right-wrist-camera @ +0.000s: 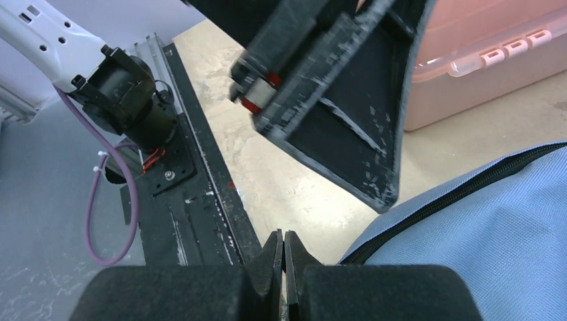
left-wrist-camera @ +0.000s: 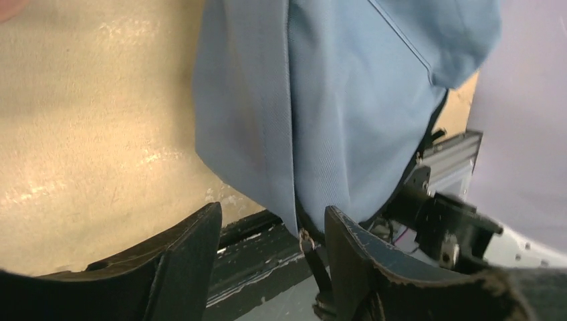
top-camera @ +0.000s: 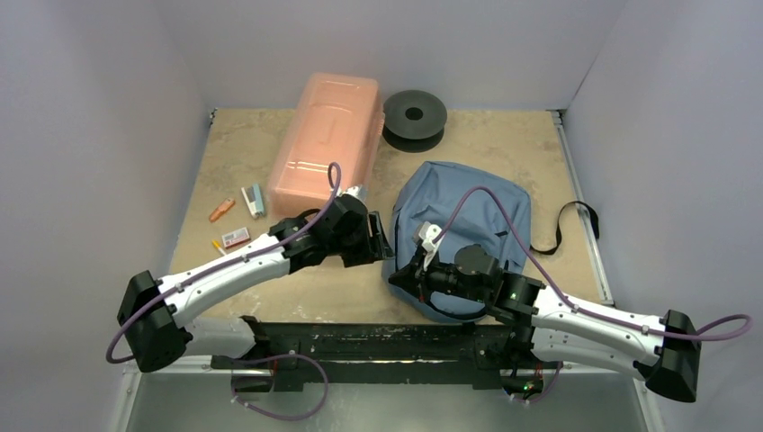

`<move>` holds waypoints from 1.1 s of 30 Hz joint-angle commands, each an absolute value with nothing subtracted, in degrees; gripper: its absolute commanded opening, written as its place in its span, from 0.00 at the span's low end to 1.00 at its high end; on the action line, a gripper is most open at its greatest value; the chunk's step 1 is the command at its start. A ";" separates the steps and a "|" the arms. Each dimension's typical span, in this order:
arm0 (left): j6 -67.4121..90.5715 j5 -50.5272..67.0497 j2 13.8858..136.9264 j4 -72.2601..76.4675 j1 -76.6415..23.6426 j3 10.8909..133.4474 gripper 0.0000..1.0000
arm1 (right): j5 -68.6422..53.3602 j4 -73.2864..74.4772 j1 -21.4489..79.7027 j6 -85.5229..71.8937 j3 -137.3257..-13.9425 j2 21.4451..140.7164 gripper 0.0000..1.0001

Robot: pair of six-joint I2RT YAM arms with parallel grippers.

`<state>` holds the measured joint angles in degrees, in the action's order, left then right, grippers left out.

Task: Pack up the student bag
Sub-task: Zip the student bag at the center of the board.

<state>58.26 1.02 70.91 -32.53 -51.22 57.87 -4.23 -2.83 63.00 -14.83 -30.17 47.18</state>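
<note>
Two arms meet at the near left edge of the soft blue-grey fabric backpack (top-camera: 472, 211)
The backpack lies flat on the beige table (top-camera: 243, 144), right of centre, just beside the rigid translucent pink plastic box (top-camera: 328, 144) and near a black round spool (top-camera: 414, 115). The left gripper (left-wrist-camera: 271, 214) stands partly open, its black fingers apart on either side of the backpack's hanging edge and small metal zipper pull (left-wrist-camera: 307, 238), clamping nothing. The right gripper (right-wrist-camera: 284, 235) sits at the backpack's near left corner, jaws pressed together with nothing between them
</note>
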 commanded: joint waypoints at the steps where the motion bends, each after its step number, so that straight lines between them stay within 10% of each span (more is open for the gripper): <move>1: 67.90 -5.26 74.36 -25.33 -53.51 57.65 0.56 | -5.76 -5.22 63.28 -13.25 -31.16 46.15 0.00; 7: 66.33 -6.08 80.49 -21.35 -54.10 58.92 0.37 | -6.00 -4.09 63.29 -12.92 -31.93 46.35 0.00; 12: 58.16 -9.11 82.30 -22.14 -53.93 63.54 0.01 | -7.19 -3.57 63.33 -12.22 -32.16 46.13 0.00; 33: 37.64 -11.16 92.13 -28.98 -37.11 84.56 0.00 | 1.56 2.35 63.28 -21.25 -25.26 29.01 0.00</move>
